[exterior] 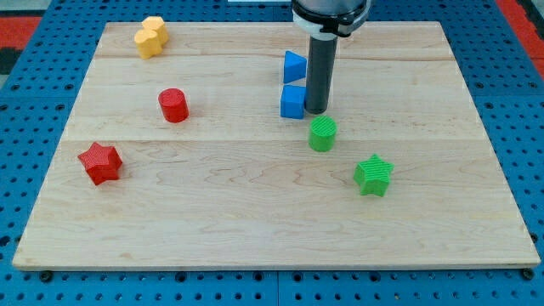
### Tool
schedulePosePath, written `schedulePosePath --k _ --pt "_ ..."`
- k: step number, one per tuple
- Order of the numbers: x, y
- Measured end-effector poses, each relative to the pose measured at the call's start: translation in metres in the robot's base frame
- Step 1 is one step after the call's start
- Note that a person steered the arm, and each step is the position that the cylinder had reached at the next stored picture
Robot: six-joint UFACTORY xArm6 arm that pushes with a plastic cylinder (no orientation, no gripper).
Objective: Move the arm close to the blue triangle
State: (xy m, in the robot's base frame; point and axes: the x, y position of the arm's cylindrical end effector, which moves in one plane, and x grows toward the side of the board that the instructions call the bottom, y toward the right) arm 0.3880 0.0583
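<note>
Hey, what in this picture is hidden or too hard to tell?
- Camera view: whether my tip touches the blue cube; they overlap in the view.
- The blue triangle: its right side is behind the rod.
- The arm above the rod: cut off by the view's top.

yellow block [151,36] | red cylinder [173,105] | red star [100,163] | blue cube [292,102] | green cylinder [322,134] | green star [373,175]

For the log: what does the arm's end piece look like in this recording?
A straight, dark grey cylindrical rod hangs from a wider black collar with a pale band at the view's top. My tip is flat-ended. No cables or markings show.
</note>
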Motion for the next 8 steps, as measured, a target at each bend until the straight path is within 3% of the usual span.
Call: schedulePosePath --k 3,4,5,8 --pt "-0.031 -0.046" --pt "-0.032 -0.038" --pt "-0.03 0.014" --pt "-0.093 0.043"
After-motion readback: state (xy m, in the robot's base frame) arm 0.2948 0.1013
